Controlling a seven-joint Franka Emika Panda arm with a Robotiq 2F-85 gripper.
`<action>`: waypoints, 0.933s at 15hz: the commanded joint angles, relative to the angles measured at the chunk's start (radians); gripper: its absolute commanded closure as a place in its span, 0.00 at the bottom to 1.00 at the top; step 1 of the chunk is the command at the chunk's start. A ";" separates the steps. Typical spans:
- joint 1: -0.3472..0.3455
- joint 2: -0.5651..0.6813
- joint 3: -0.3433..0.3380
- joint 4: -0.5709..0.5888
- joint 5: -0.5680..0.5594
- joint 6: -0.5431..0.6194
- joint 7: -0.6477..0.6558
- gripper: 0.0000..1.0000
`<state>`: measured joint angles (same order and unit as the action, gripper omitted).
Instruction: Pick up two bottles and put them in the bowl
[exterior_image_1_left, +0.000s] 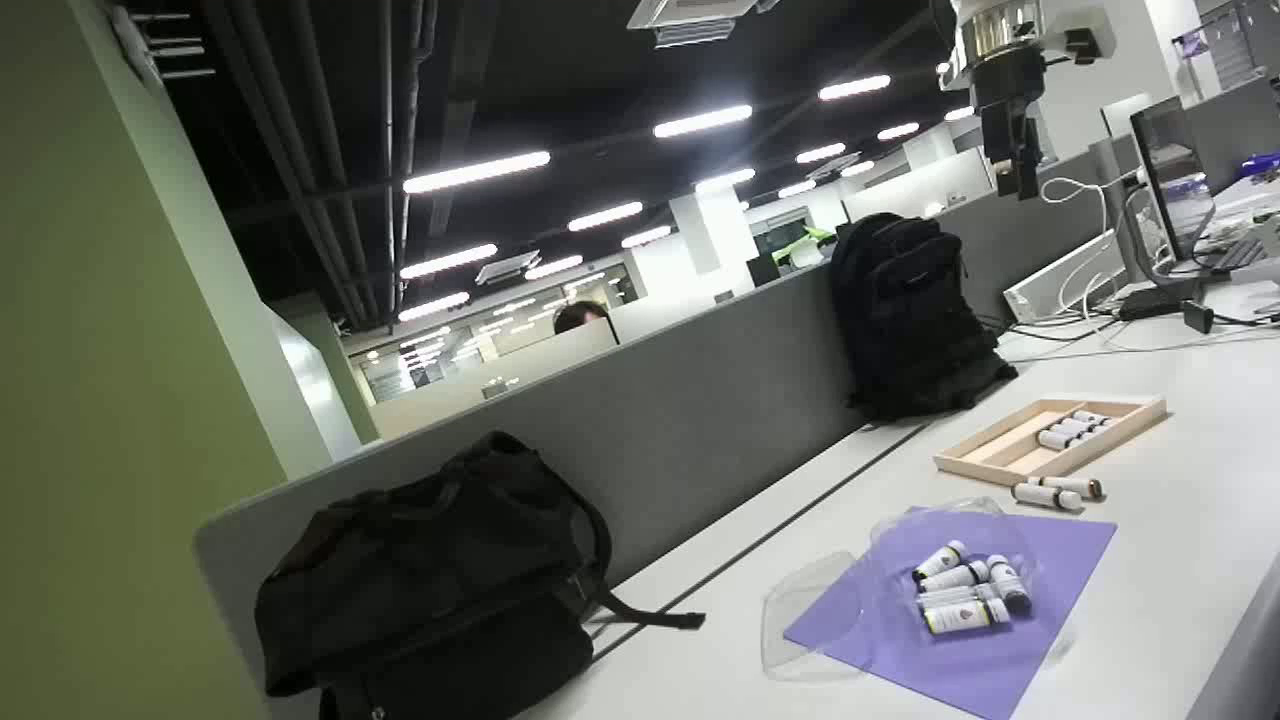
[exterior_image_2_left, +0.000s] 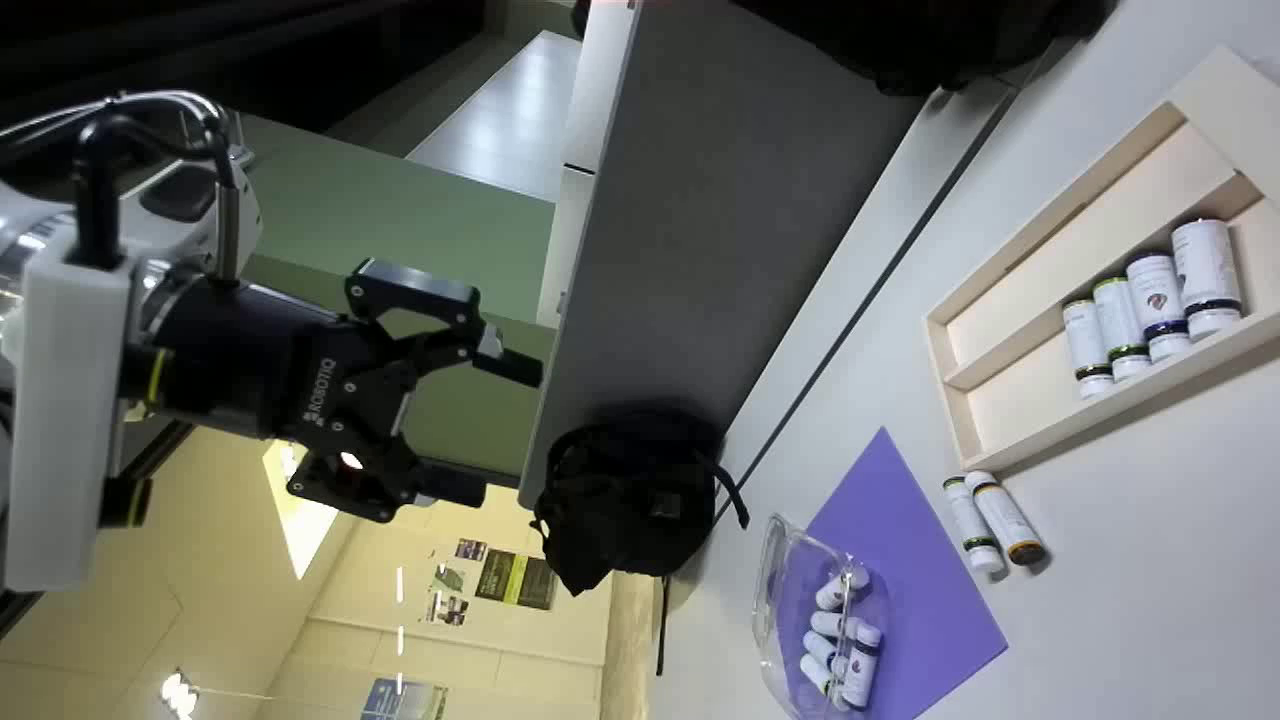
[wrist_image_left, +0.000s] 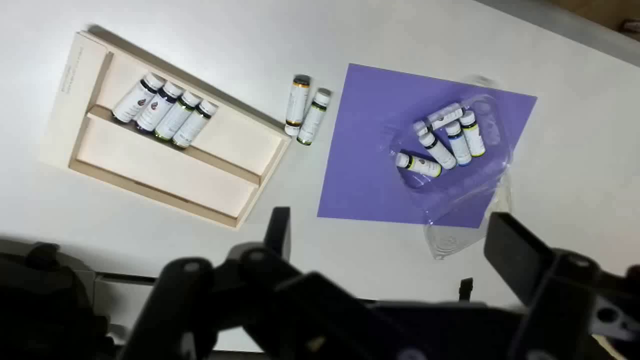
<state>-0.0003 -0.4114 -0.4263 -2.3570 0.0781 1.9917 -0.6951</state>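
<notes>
Two loose white-labelled bottles, with orange (wrist_image_left: 297, 102) and green (wrist_image_left: 314, 117) bands, lie side by side on the table. They also show in an exterior view (exterior_image_2_left: 1008, 520). The bowl is a clear plastic container (wrist_image_left: 487, 120) with an open lid (wrist_image_left: 450, 240), on a purple sheet (wrist_image_left: 355, 150). Several bottles (wrist_image_left: 440, 152) lie inside it. Several more bottles (wrist_image_left: 172, 120) lie in one compartment of a wooden tray (wrist_image_left: 150, 194); the other compartment holds none. My gripper (exterior_image_2_left: 487, 425) is open and empty, high above the table. Its fingers also show in the wrist view (wrist_image_left: 392, 235).
A grey divider (exterior_image_1_left: 720, 400) runs along the table's back edge. Two black backpacks (exterior_image_1_left: 430, 580) (exterior_image_1_left: 910, 320) stand against it. A monitor (exterior_image_1_left: 1170, 180) and cables (exterior_image_1_left: 1085, 280) are at the table's far end. The wooden tray also shows in an exterior view (exterior_image_1_left: 1090, 455).
</notes>
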 joint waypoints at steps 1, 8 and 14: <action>-0.043 0.008 0.038 0.002 0.019 -0.003 -0.015 0.00; -0.043 0.008 0.038 0.003 0.019 -0.003 -0.015 0.00; -0.029 0.079 0.056 0.027 0.091 0.057 -0.054 0.00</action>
<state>-0.0258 -0.3967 -0.3939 -2.3576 0.1146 2.0138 -0.7180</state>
